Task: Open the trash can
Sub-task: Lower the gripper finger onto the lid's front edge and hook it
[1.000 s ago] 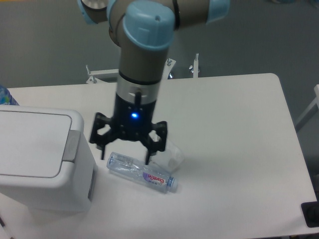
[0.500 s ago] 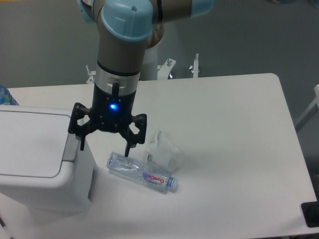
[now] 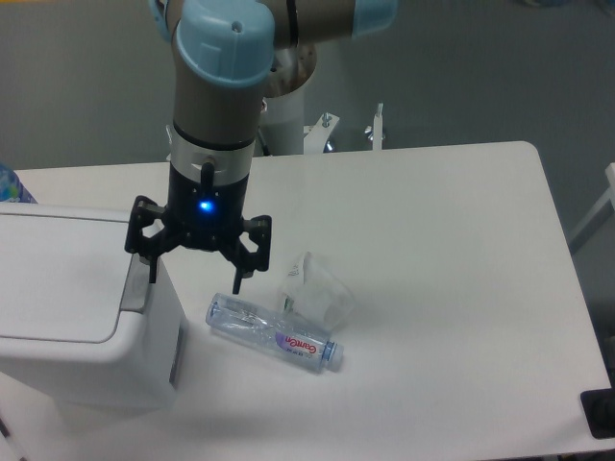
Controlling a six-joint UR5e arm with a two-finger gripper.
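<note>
1 wide-open, empty gripper [image 3: 195,276] hangs over the trash can [image 3: 77,317] right rim.

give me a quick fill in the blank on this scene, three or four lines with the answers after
1. The lid of the trash can is ____.
2. The gripper hangs with its jaws ____, holding nothing.
3. The clear bottle is lying on its ____ on the white table.
4. The grey push-button sits on the trash can's ____ rim as the camera sees it.

Missing words: closed; open; side; right
</note>
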